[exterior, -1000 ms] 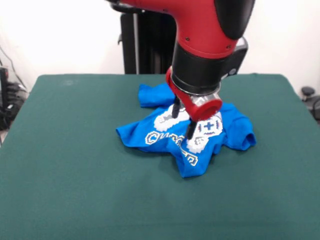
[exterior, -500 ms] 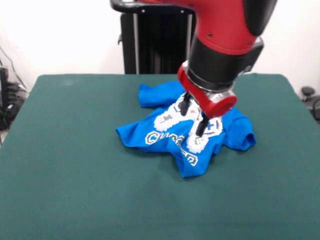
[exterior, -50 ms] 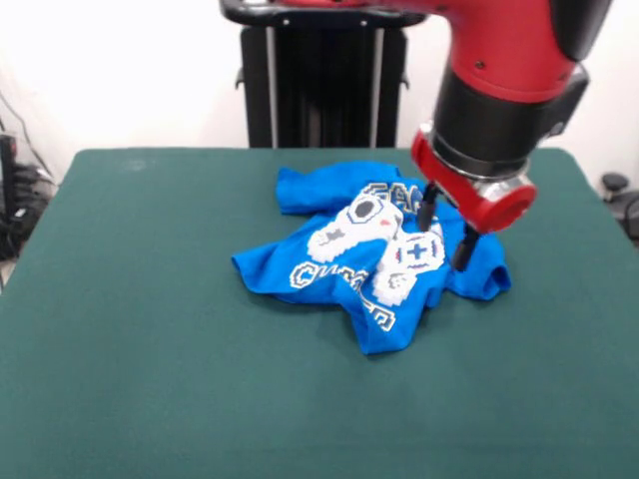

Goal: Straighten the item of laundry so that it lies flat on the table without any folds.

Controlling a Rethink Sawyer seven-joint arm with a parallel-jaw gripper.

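Observation:
The item of laundry (exterior, -50 ms: 339, 261), a bright blue T-shirt with a white game-controller print, lies crumpled and folded on the green table (exterior, -50 ms: 150, 329), a little past its middle. Its lettering is creased and partly hidden in the folds. My gripper (exterior, -50 ms: 445, 232) hangs well above the shirt's right part, over the bunched sleeve there. Its two black fingers (exterior, -50 ms: 462, 249) stand apart, open, with nothing between them.
The red and black arm (exterior, -50 ms: 504, 90) comes down at the upper right and covers part of the table's far edge. A black stand (exterior, -50 ms: 319, 90) rises behind the table. Cables and gear lie beyond the left edge (exterior, -50 ms: 15, 200).
The gripper has moved to the right across the shirt, from over the print to over the right sleeve. The shirt has kept its shape and place.

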